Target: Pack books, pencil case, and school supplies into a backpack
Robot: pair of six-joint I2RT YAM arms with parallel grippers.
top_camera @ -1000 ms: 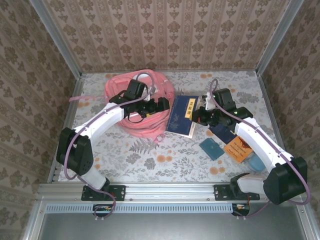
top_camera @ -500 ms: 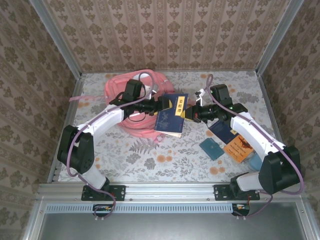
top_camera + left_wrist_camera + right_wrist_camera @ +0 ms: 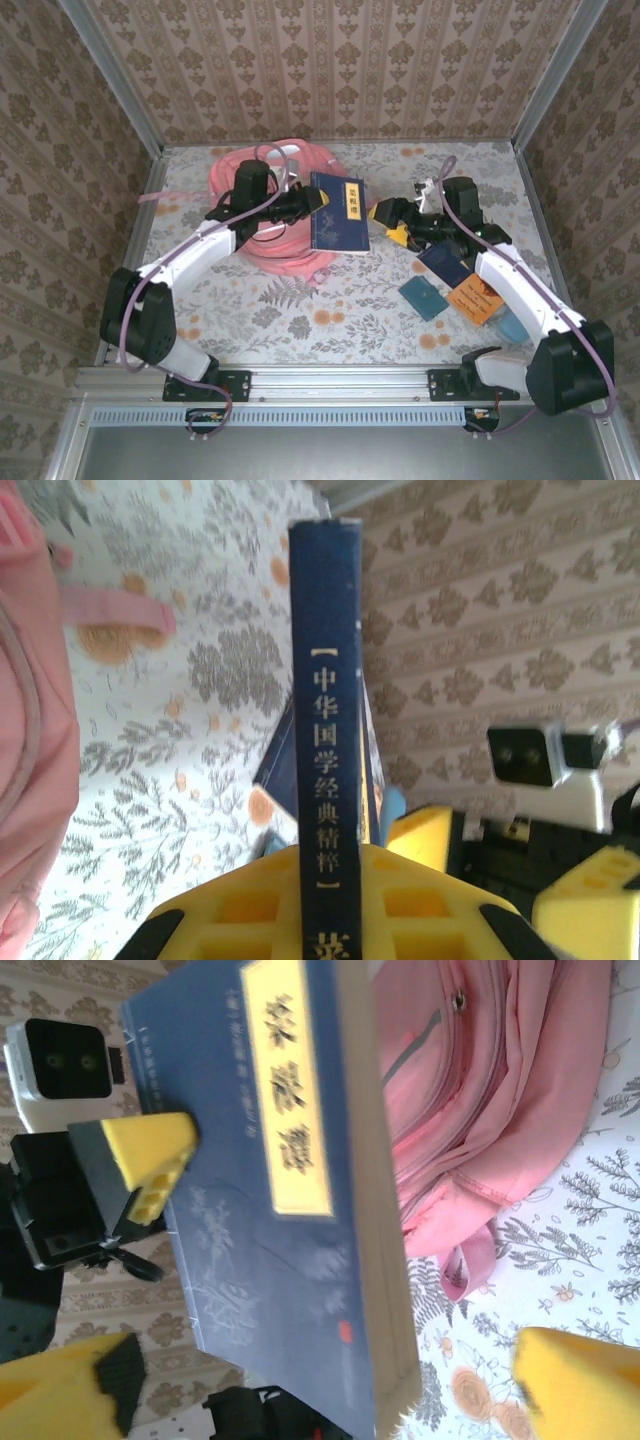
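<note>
Left end effector (image 3: 318, 200) is pinching the navy book (image 3: 342, 218) by its spine edge. In the left wrist view the yellow pads (image 3: 250, 910) are pressing on both sides of the spine (image 3: 330, 680), lettering facing the camera.

The book is hanging off the tabletop (image 3: 330, 310), cover with the yellow label facing up, its left part over the right edge of the backpack (image 3: 235, 175).

Right end effector (image 3: 392, 222) is sitting spread wide, just beside the book's right edge and gripping nothing. In the right wrist view its yellow fingers (image 3: 585, 1390) are standing far apart at the bottom corners, with the book (image 3: 290, 1250) running up between them, clear of both. One left pad (image 3: 150, 1160) is showing against the cover there, and the backpack (image 3: 500, 1090) is lying behind.

Backpack is lying crumpled at the back left of the tabletop, under the left arm.

Near the right arm, well apart from the held book:
- a dark book (image 3: 445, 262), partly under the arm
- teal book (image 3: 422, 297), flat
- orange book (image 3: 478, 295), flat
- pencil case (image 3: 513, 325), mostly hidden by the arm
</note>
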